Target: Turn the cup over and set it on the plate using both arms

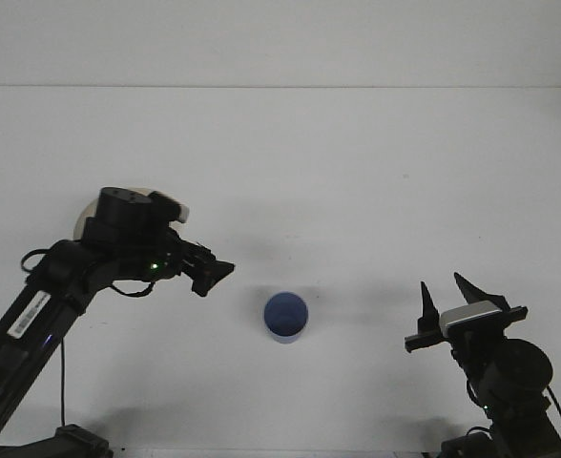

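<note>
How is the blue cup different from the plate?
The cup is blue, while the plate is pale cream. The cup stands in plain sight near the table's middle; the plate lies far to the left, mostly hidden behind the left arm. The cup is a tall, small round shape, and the plate is flat and wide. The left gripper points toward the cup, away from the plate. Both rest on the white table.

The cup [286,316] was blue, the plate [91,212] at ten o'clock cream, the bench [357,172] plain white, and both arms black.
</note>
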Controlling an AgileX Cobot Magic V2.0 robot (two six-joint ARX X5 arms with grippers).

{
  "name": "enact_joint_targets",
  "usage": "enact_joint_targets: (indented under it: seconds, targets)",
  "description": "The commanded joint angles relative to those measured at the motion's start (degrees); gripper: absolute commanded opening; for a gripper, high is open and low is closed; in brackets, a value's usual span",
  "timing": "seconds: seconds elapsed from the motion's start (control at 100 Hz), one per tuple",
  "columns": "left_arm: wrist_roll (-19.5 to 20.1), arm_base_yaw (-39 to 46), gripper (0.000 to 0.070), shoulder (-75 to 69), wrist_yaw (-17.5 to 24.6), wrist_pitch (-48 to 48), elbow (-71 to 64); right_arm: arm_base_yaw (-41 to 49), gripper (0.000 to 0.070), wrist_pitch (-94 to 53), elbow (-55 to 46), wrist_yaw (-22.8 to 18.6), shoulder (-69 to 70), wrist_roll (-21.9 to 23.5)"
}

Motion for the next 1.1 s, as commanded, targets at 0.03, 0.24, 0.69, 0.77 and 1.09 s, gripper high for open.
enact_joint_targets:
  seconds: [0.03, 0.24, 0.69, 0.77, 1.09]
  targets:
    - [4.0, -3.5, 0.0454, 4.0, -3.5, -3.0, 2.4, 0.0, 0.0375, 0.5, 0.1, 0.0, 0.2, 0.3]
    - [4.1, -10.3, 0.0453, 10.5, -4.9, -2.5, 2.7, 0.0, 0.0375, 0.5, 0.1, -0.1, 0.2, 0.3]
    - [3.4, -18.7, 0.0454, 20.5, -14.7, 1.6, 2.7, 0.0, 0.0375, 0.5, 0.1, -0.2, 0.3, 0.3]
    - [3.3, -19.4, 0.0454, 22.4, -15.0, 2.6, 2.7, 0.0, 0.0375, 0.5, 0.1, -0.2, 0.3, 0.3]
    - [3.3, -21.3, 0.0015, 25.0, -15.4, 5.6, 2.8, 0.0, 0.0375, 0.5, 0.1, -0.2, 0.3, 0.3]
